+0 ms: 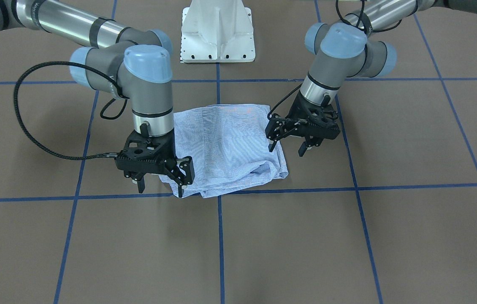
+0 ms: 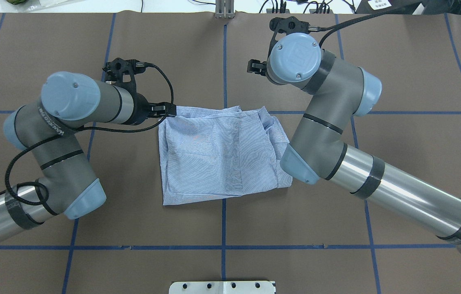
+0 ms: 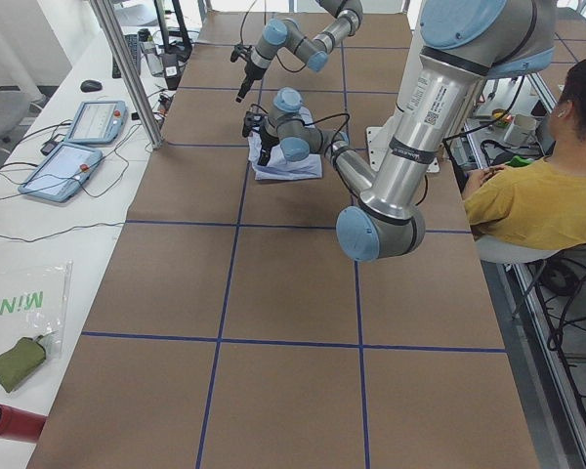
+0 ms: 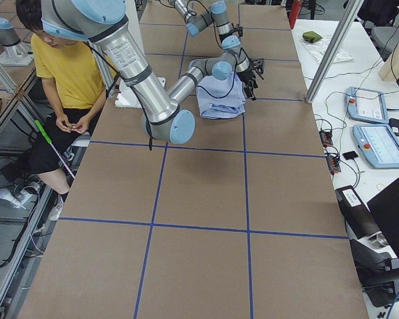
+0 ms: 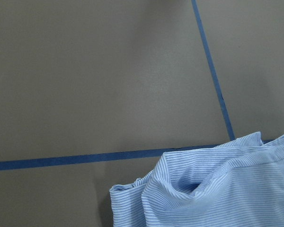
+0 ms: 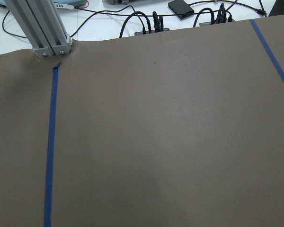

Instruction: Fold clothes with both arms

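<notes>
At the middle of the tabletop (image 2: 132, 265): folded shirt (image 2: 214, 159) with empty jaws by both far corners

Read from over the robot's shoulders, with 12 o'clock pointing away from the robot. Shows the light blue striped shirt lying flat as a loosely folded rectangle, with its long axis running from 9 to 3 o'clock and a rumpled, thicker edge toward 3.

Places the left arm (image 2: 71, 102) at 10 o'clock of the cloth, with the left jaws spread, pinching nothing and hanging just off that far corner. Backs this up through the left wrist camera, with a puffed fold of the corner at 5 o'clock of that view.

Places the right arm (image 2: 328, 134) reaching over the 3 o'clock edge, with the right jaws likewise spread and empty, raised near 1 o'clock just past the far edge. Finds bare tabletop with cables and a metal post beyond its edge, but no cloth, in the right wrist camera, so judges the right jaws to be aimed away from the cloth.

Reads the left jaws as the nearer pair. Suggests a fold of the far edge toward 6 o'clock, calling for both pairs to drop onto the two far corners, the right pair with more ground to cover.
</notes>
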### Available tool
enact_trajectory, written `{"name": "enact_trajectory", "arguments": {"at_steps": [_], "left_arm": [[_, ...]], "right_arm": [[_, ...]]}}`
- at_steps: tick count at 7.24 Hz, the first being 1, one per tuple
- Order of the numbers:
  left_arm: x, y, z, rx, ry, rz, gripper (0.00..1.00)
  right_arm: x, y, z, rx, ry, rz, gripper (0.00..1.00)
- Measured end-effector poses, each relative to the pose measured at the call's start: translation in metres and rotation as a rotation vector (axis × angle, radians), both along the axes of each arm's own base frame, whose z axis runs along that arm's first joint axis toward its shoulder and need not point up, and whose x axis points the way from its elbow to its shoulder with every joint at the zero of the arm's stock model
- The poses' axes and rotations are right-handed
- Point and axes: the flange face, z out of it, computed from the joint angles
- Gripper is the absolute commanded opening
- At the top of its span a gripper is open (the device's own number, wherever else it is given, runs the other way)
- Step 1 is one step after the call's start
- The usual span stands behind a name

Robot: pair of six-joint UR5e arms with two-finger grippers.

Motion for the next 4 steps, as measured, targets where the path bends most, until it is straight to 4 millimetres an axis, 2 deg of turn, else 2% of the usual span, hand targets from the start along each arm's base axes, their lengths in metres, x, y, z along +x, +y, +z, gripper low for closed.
{"name": "enact_trajectory", "arguments": {"at_steps": [2, 3, 4], "left_arm": [[0.02, 0.001, -0.006, -0.054, 0.021, -0.039, 0.59], [0.028, 0.005, -0.007, -0.064, 0.023, -0.043, 0.55], [0.035, 0.009, -0.006, -0.077, 0.025, -0.047, 0.45]], "right_arm": [[0.014, 0.004, 0.006, 0.002, 0.0, -0.021, 0.99], [0.015, 0.004, 0.008, 0.001, 0.001, -0.023, 0.99], [0.015, 0.005, 0.01, 0.001, 0.002, -0.023, 0.99]]}}
